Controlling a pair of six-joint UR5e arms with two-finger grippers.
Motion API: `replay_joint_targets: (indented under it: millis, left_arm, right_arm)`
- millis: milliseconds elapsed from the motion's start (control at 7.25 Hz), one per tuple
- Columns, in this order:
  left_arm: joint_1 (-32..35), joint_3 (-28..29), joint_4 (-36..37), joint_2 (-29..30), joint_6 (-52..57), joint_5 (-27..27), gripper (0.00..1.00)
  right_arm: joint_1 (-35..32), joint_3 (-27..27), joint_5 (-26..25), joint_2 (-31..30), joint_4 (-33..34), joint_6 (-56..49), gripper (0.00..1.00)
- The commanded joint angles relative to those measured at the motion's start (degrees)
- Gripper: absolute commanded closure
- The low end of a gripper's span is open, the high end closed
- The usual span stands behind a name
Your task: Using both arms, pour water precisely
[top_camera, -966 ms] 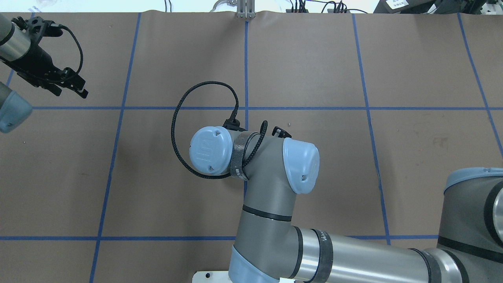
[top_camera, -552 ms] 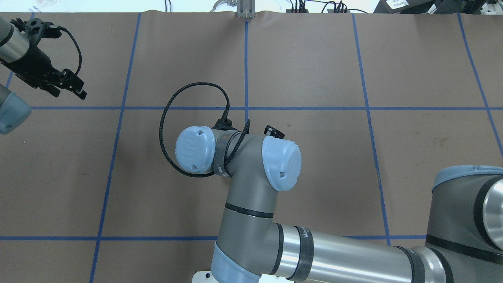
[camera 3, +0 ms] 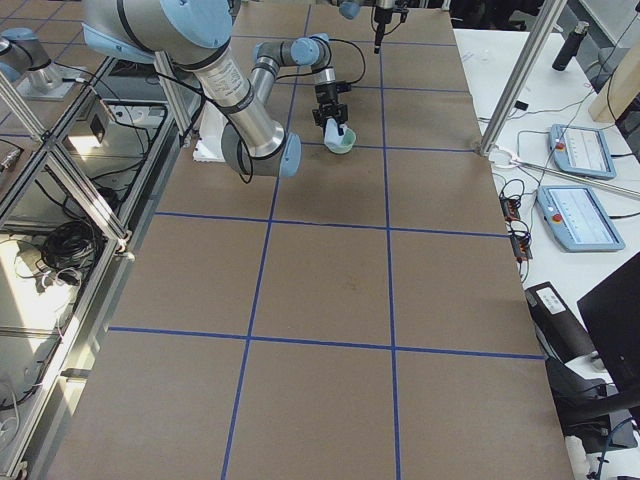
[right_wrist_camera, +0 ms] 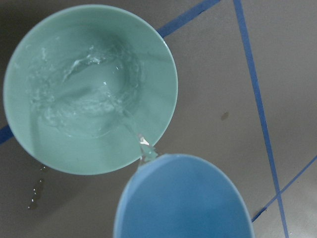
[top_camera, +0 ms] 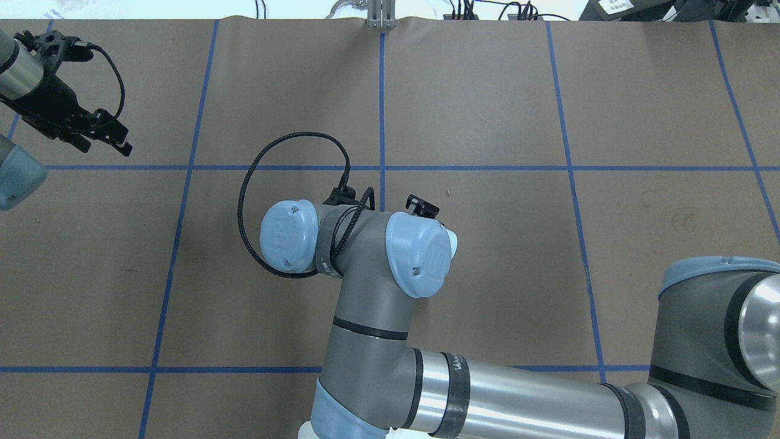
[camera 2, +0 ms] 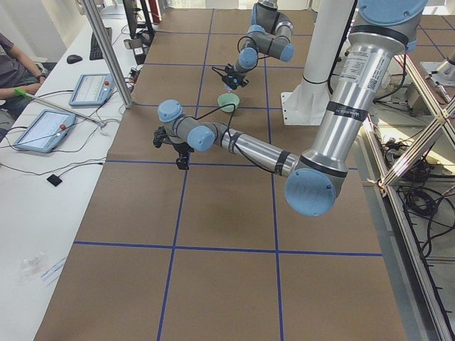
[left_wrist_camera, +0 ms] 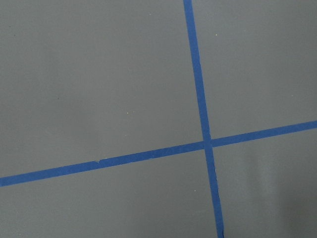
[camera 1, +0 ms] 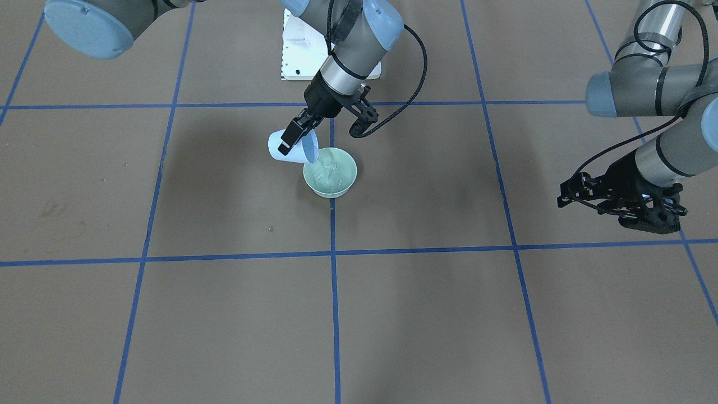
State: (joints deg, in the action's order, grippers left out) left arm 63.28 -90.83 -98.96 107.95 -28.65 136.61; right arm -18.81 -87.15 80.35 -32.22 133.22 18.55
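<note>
My right gripper is shut on a light-blue cup and holds it tilted over a pale green bowl. A thin stream of water runs from the cup's lip into the bowl, where rippled water lies. In the overhead view the right arm hides the cup and bowl. My left gripper is open and empty, far off at the table's left side; it also shows in the front view.
A few water drops lie on the brown table beside the bowl. Blue tape lines grid the table. A white base plate sits behind the bowl. A looped black cable hangs off the right wrist.
In the overhead view the right arm's wrist has shifted to the left. The left gripper has drifted slightly left and towards the table's near edge.
</note>
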Motion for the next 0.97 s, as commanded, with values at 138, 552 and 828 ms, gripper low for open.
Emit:
replay_joint_targets:
  millis: [138, 552, 828]
  left_arm:
    - [0.0, 0.0, 0.0, -0.2, 0.0, 0.0, 0.09]
    - [0.0, -0.1, 0.0, -0.2, 0.0, 0.0, 0.09]
    - [0.0, -0.2, 0.0, -0.2, 0.0, 0.1, 0.09]
  right_arm:
    - [1.4, 2.7, -2.0, 1.5, 2.0, 0.0, 0.75]
    - [1.5, -3.0, -1.9, -1.2, -0.1, 3.3, 0.75]
    - [1.3, -11.2, -1.3, -8.4, -7.9, 7.2, 0.75]
